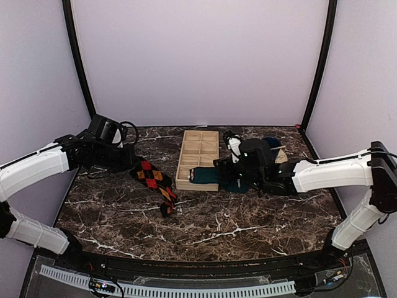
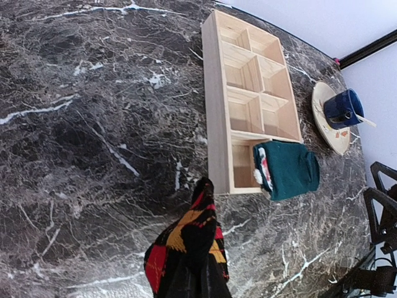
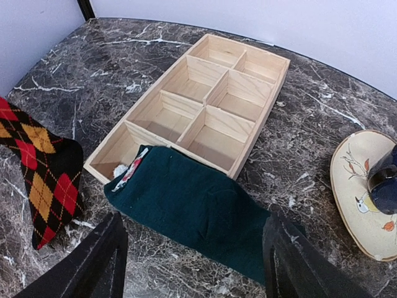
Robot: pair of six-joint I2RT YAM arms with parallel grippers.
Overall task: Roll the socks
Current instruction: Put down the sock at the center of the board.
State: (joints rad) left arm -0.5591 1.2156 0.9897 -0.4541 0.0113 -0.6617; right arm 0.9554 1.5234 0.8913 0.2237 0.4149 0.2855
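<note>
The black sock with red and orange argyle diamonds (image 1: 154, 179) trails from my left gripper (image 1: 129, 162) down onto the marble, left of the tray. In the left wrist view this argyle sock (image 2: 189, 248) rises from the shut jaws and hides the fingertips. The dark teal sock (image 3: 198, 208) lies flat, one end with a white and red tag draped over the tray's near corner. My right gripper (image 3: 195, 267) hovers open just over it, one black finger (image 3: 102, 261) on each side of the sock, touching nothing. The teal sock (image 1: 208, 176) partly shows beneath that gripper in the top view.
A wooden tray (image 1: 198, 152) with several compartments sits mid-table. A dark blue mug (image 3: 384, 186) stands on a painted saucer (image 3: 360, 198) to the right of the tray. Black frame posts and lavender walls close in the back and sides.
</note>
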